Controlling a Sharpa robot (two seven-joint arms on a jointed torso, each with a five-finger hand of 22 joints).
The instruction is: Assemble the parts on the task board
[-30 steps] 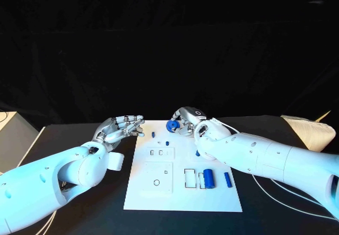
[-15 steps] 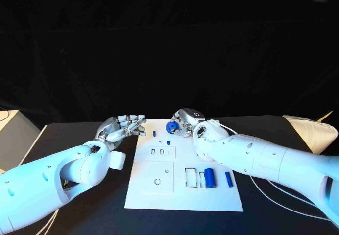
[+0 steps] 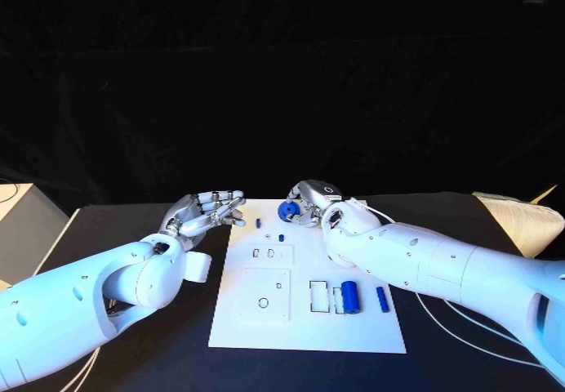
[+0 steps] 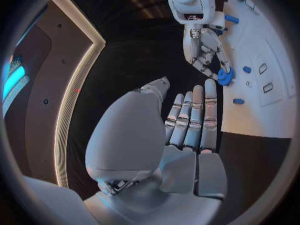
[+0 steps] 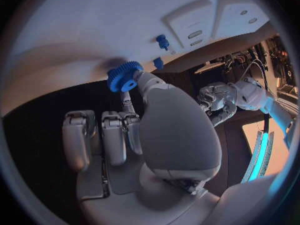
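Matt white task board (image 3: 304,327), smooth, plastic-looking; matt black table (image 3: 153,343); glossy blue plastic gear (image 3: 286,210); silvery, metallic-looking right hand (image 3: 309,201) and left hand (image 3: 207,211); smooth, glossy white arm shells.

surface: black table (image 3: 141,343) | on it: white task board (image 3: 304,327), lying flat at its middle

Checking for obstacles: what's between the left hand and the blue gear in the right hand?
In the head view, between the left hand and the gear stands one small blue peg at the board's far end.
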